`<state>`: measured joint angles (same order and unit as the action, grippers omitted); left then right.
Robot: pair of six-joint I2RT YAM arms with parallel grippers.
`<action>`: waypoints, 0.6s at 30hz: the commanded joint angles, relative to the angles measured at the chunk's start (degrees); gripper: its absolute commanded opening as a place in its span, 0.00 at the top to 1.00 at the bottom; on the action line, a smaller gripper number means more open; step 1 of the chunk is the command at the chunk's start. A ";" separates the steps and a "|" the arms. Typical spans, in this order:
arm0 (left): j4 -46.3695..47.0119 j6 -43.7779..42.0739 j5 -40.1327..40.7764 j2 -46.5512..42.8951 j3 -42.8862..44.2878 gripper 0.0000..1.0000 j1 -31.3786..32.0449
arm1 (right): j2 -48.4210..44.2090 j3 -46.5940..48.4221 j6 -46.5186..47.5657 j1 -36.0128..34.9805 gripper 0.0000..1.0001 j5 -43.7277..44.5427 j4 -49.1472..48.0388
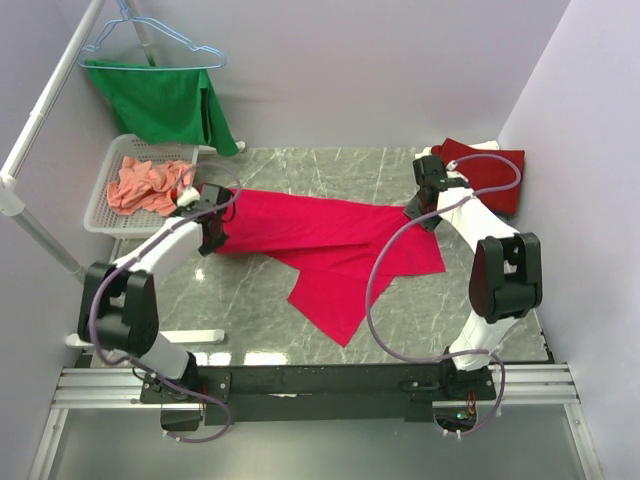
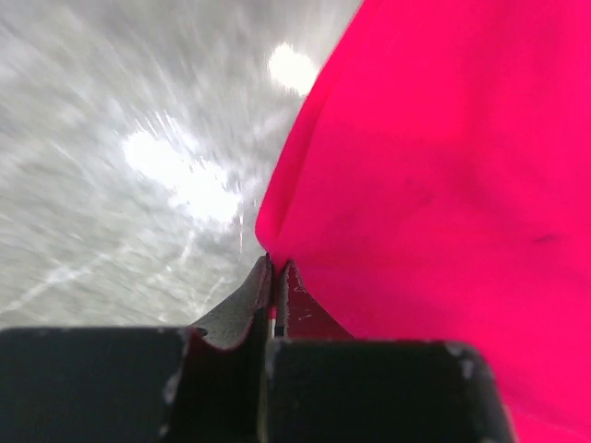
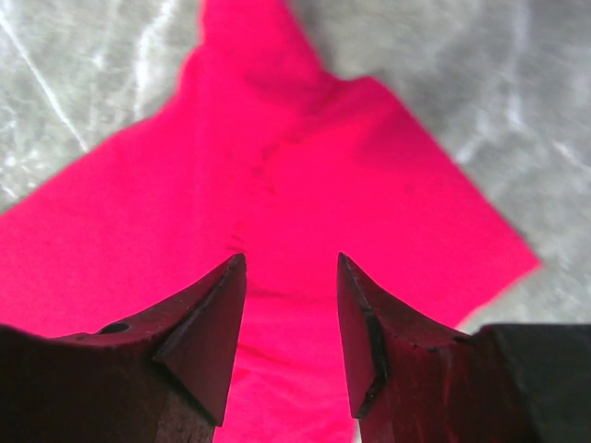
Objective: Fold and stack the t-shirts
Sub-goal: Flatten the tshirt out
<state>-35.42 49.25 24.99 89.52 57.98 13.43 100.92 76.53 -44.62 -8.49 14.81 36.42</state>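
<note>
T-shirt (image 1: 330, 250), bright pinkish-red, lies crooked, partly doubled over itself, its corners pointed.

The left arm (image 1: 165, 245) and the right arm (image 1: 466, 216) each have white link shells between bulky black joint housings, and both are bolted to a black rail (image 1: 320, 380) on silver aluminium bars (image 1: 100, 386). A thin lilac cable (image 1: 369, 290) runs in loose loops along each arm. The fingers (image 3: 208, 325) are dark matte wedges tapering to blunt tips, on black mounts scuffed pale at the edges.
</note>
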 commanded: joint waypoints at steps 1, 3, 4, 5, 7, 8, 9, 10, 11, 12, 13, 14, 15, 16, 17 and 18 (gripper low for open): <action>-5.26 -0.12 11.12 -6.72 7.31 0.99 0.02 | -4.95 -2.17 -1.96 0.58 0.48 4.96 4.18; -6.41 -0.21 14.45 -7.86 8.90 0.99 0.02 | -5.47 -3.23 -1.96 0.93 0.47 5.14 4.79; -7.03 -0.39 15.43 -8.04 10.39 0.99 0.02 | -5.65 -4.54 -2.05 1.02 0.47 5.23 5.06; -7.12 -1.00 16.05 -8.04 10.93 0.99 0.02 | -5.82 -5.07 -2.05 0.93 0.47 5.06 5.32; -7.21 -1.70 16.84 -7.69 12.42 0.99 0.02 | -6.35 -7.43 -2.49 1.02 0.47 5.23 6.55; -7.38 -2.05 17.02 -7.43 12.69 0.99 0.02 | -6.62 -8.49 -2.66 1.02 0.46 5.23 6.55; -7.21 -2.23 16.84 -6.99 12.86 0.99 0.02 | -7.23 -9.64 -3.01 1.02 0.45 5.23 6.47; -7.12 -2.32 16.58 -6.81 12.86 0.99 0.02 | -7.58 -12.26 -3.54 1.02 0.41 5.06 6.29; -7.03 -2.32 16.49 -6.64 12.78 0.99 0.02 | -7.93 -13.68 -3.98 1.19 0.39 4.10 5.94; -6.77 -2.58 16.23 -6.46 12.69 0.99 -0.07 | -8.72 -15.26 -3.98 1.28 0.38 2.96 4.02; -6.51 -2.85 15.62 -6.37 12.25 0.99 0.02 | -9.16 -17.88 -4.16 1.37 0.37 1.03 3.14; -6.07 -2.94 15.44 -6.37 12.08 0.99 0.02 | -9.60 -19.04 -4.25 1.37 0.36 0.14 2.34; -5.89 -3.02 15.44 -6.28 11.73 0.99 0.02 | -9.87 -19.92 -4.42 1.29 0.35 -0.04 1.38; -5.63 -3.46 15.00 -6.20 11.55 0.99 0.02 | -9.78 -20.97 -4.51 1.28 0.34 0.22 1.19; -5.45 -3.64 14.91 -5.93 11.46 0.99 -0.07 | -9.61 -21.25 -4.42 1.28 0.34 0.57 1.11; -5.28 -3.73 14.73 -5.93 11.37 0.99 -0.07 | -9.26 -21.51 -4.42 1.28 0.34 1.18 1.28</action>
<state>-41.25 47.33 38.06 83.48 69.23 13.47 94.50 56.10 -47.59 -7.60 15.49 40.01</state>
